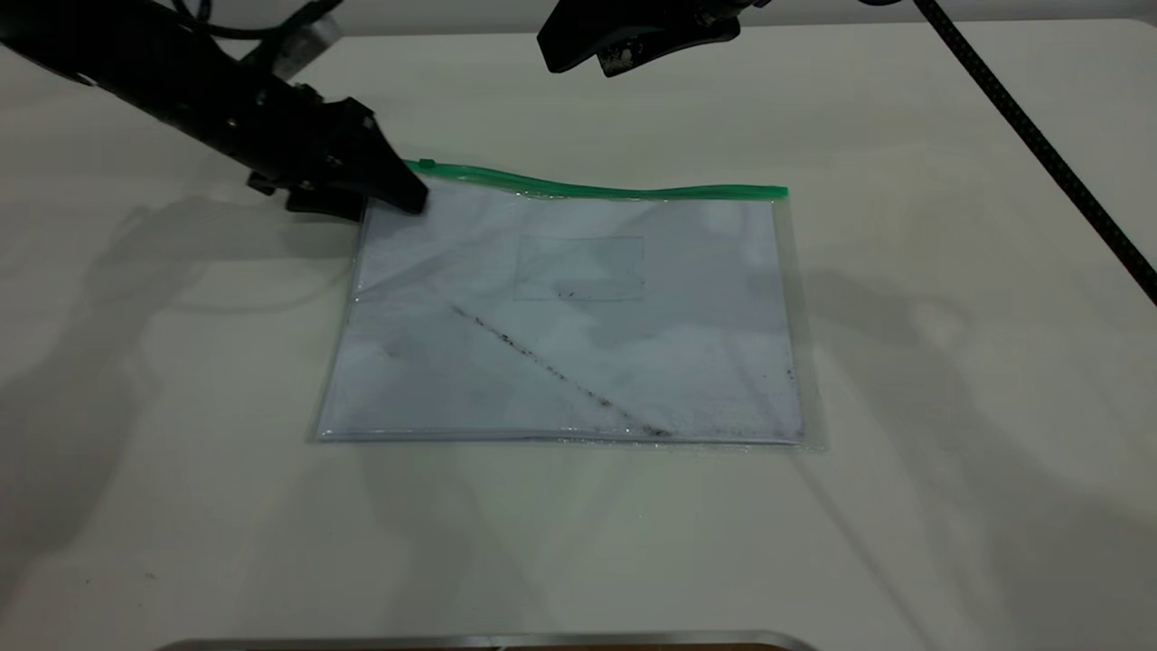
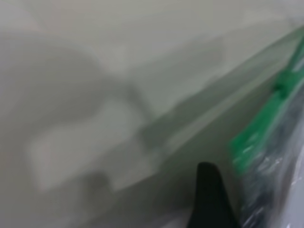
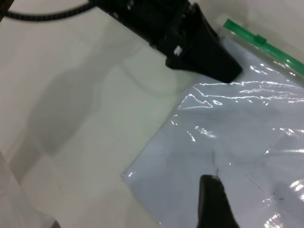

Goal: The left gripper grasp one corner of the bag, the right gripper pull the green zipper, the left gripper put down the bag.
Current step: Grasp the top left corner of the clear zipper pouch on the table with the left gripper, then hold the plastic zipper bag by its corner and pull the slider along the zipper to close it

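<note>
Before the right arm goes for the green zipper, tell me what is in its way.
Nothing visible blocks it. The right gripper hangs above the table's far edge. The green zipper sits exposed at the strip's left end on the bag. The left gripper at the corner crowds it, so space beside the slider looks tight.

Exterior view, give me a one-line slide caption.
Left gripper at the bag corner beside the green zipper; right gripper hangs above the table's far side.
</note>
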